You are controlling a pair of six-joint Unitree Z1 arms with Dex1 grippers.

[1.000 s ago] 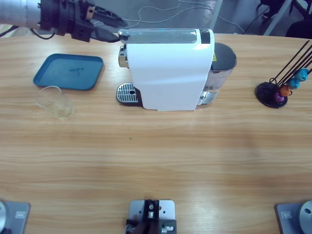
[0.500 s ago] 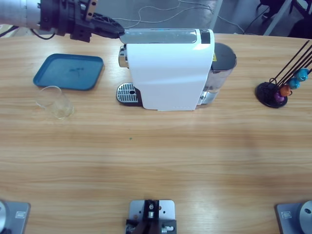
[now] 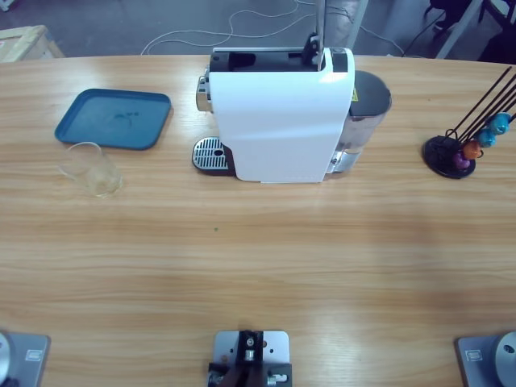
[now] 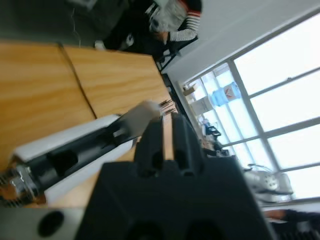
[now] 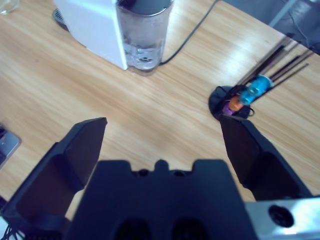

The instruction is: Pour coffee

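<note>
The white coffee machine (image 3: 278, 121) stands at the table's back middle. Its silver lever (image 3: 320, 28) is raised upright and the top slot is uncovered. An empty-looking clear glass (image 3: 93, 169) sits to its left on the wood, away from the drip grate (image 3: 210, 153). No coffee shows in any view. Neither arm appears in the high view. My left gripper (image 4: 167, 145) is shut with nothing in it and looks out across the table toward the room. My right gripper (image 5: 162, 145) hangs open above the table, facing the machine's water tank (image 5: 142, 35).
A blue tray (image 3: 113, 118) lies at the back left, just behind the glass. A black capsule rack (image 3: 463, 149) with coloured capsules stands at the right, also seen as the rack (image 5: 240, 97) in the right wrist view. A person shows far off in the left wrist view.
The arm whose gripper was at the machine's lid lever at the upper left has left the high view. The lever has swung up and the top slot now stands open.
</note>
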